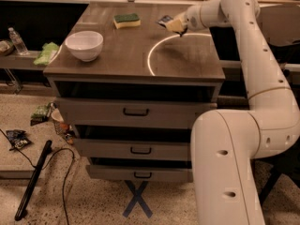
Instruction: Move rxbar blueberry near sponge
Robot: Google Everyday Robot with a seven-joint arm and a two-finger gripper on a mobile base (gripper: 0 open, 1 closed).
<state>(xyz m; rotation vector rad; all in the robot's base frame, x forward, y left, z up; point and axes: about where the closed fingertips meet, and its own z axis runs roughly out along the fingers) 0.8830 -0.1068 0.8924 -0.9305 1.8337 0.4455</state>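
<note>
- Jaws clenched, as it seems, on one end of rxbar blueberry (164, 19); gripper (176, 25) low over cabinet top (122, 55).
- Bar sticking out just left of jaws; sponge (127, 20) further left, apart.
- Probably light, thin, with slippery wrapper; better pinched across flat middle, gently.

A white robot arm rises from its base, bends at the elbow and reaches toward the sponge (127, 19). Its gripper (174, 24) hovers just right of the sponge, pinching the rxbar blueberry (164, 19).
</note>
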